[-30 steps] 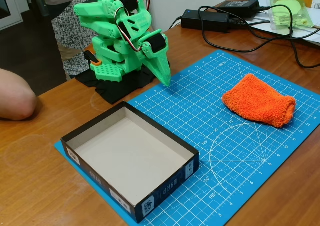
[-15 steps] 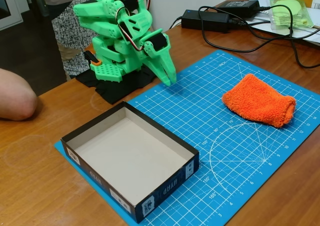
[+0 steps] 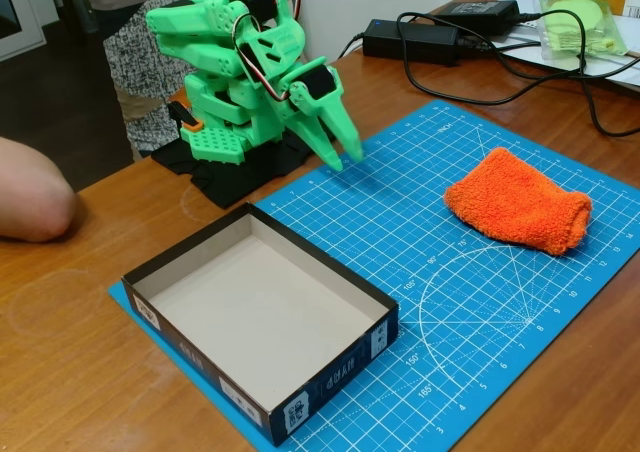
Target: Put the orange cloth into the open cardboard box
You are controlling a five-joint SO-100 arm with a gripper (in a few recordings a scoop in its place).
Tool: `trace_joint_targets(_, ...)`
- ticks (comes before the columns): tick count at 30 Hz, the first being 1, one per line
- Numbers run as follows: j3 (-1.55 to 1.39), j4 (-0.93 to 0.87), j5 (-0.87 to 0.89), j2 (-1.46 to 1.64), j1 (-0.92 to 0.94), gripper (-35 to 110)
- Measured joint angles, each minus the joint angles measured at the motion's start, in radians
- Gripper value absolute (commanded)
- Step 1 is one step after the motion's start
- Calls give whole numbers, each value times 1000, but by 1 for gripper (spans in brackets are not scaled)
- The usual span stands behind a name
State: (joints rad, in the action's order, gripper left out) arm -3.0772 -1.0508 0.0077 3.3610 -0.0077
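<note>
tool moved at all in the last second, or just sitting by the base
Yes. The tool has swung rightward in the fixed view, along the far edge of the blue cutting mat, toward the orange cloth, and its fingers have parted.

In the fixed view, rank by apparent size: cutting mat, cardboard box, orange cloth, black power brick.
1. Cutting mat
2. Cardboard box
3. Orange cloth
4. Power brick, though it sits farthest from the camera, so it looks smaller than it is.
</note>
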Motion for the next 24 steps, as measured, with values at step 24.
trace_joint_targets(24,1262,66,-561,-1612,160,43)
